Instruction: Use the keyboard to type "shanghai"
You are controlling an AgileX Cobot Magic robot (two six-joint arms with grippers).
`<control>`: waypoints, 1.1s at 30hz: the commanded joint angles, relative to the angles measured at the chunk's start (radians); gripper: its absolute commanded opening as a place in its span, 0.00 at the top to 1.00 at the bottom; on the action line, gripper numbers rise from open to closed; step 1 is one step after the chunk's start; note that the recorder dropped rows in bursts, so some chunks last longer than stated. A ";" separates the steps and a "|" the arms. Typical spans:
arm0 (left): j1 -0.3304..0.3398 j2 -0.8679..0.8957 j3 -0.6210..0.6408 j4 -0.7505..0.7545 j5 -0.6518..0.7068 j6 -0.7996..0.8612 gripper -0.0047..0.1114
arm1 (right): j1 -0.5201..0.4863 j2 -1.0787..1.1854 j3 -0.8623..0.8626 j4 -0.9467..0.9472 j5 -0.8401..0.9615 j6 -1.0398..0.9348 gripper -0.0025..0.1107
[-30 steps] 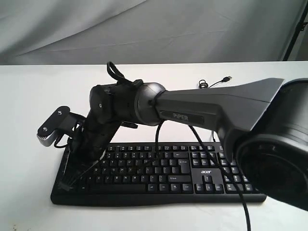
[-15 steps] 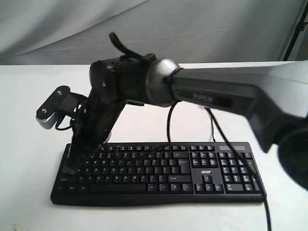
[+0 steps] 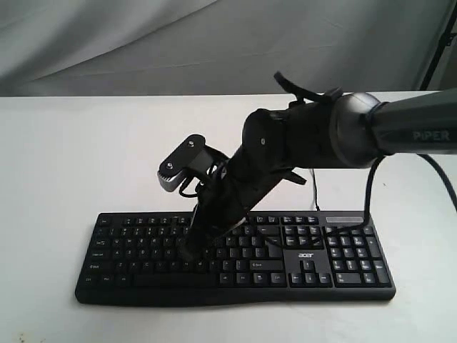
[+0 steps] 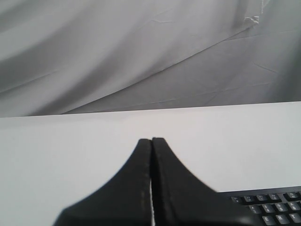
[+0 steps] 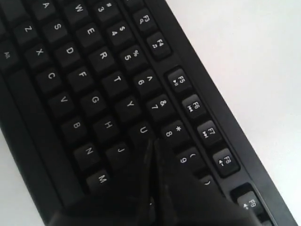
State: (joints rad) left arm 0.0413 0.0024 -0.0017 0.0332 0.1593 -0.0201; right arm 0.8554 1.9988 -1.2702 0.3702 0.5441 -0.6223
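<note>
The black keyboard lies across the front of the white table, its acer logo by the number pad. My right gripper reaches in from the right and points down at the middle letter keys with its jaws pressed together, holding nothing. In the right wrist view the keyboard runs diagonally across the frame, and the right gripper ends just beside the U, J and 8 keys; whether it touches a key I cannot tell. My left gripper is shut and empty above bare table, with a corner of the keyboard beside it. It does not show in the exterior view.
A grey cloth backdrop hangs behind the white table. A thin black cable runs back from the keyboard behind the right arm. A dark stand leg stands at the far right edge.
The right arm has swung from the keyboard's left end, lifted, then come down over the middle letter keys further right. Its jaws stayed shut.
</note>
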 commanded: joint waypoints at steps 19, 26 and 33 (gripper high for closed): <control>-0.006 -0.002 0.002 -0.002 -0.006 -0.003 0.96 | -0.015 0.048 0.007 0.056 -0.045 -0.075 0.98; -0.006 -0.002 0.002 -0.002 -0.006 -0.003 0.96 | -0.019 0.056 0.007 0.058 -0.050 -0.075 0.98; -0.006 -0.002 0.002 -0.002 -0.006 -0.003 0.96 | -0.019 0.079 0.007 0.067 -0.042 -0.073 0.98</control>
State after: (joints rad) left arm 0.0413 0.0024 -0.0017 0.0332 0.1593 -0.0201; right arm 0.8432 2.0624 -1.2652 0.4343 0.5026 -0.6919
